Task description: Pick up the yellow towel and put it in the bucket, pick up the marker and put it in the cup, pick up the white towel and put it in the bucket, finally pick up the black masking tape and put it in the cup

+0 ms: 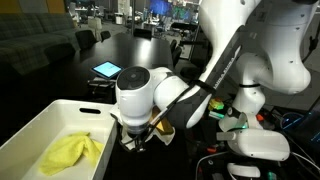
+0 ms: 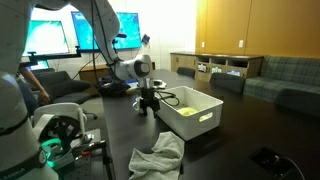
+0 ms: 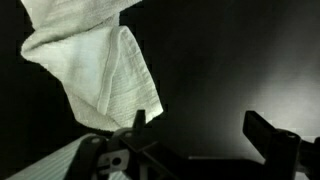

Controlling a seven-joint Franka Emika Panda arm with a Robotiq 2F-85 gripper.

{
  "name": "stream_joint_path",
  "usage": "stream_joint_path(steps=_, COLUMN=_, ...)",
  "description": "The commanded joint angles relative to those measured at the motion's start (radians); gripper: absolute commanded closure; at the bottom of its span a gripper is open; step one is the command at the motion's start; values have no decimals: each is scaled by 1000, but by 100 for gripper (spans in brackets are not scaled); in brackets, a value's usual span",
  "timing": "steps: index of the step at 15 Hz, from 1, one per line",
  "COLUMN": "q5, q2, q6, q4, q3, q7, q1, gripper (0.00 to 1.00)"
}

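Observation:
The yellow towel (image 1: pixel 72 152) lies crumpled inside the bucket (image 1: pixel 40 125), a white rectangular bin. It shows as a yellow patch (image 2: pixel 188 112) in the bucket (image 2: pixel 205 118) in both exterior views. The white towel (image 2: pixel 160 158) lies bunched on the dark table nearer the camera and fills the upper left of the wrist view (image 3: pixel 95 65). My gripper (image 3: pixel 205 130) is open, with nothing between its fingers. It hangs just beside the bucket's end (image 1: pixel 138 138) (image 2: pixel 150 104). A small tan thing (image 1: pixel 165 128) behind the gripper may be the cup. Marker and black masking tape I cannot make out.
A lit tablet (image 1: pixel 105 70) lies farther back on the dark table. The robot's white base and cables (image 2: pixel 50 135) stand at the table's near corner. A small dark object (image 2: pixel 265 157) lies on the table to the right of the white towel. Sofas and cabinets stand beyond.

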Motion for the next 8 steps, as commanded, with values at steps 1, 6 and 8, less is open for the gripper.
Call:
stream_joint_path(steps=1, q5=83, q2=33, q6=6, q4=6, q3=85, q7=-65, q1=-140, gripper=0)
stream_joint_path(steps=6, q5=187, q2=81, q6=63, q4=-17, q3=138, q7=-153, q1=-260, gripper=0)
stream_joint_path(steps=8, q5=230, q2=102, q6=82, q4=-22, q3=159, q7=-201, q1=-296, gripper=0)
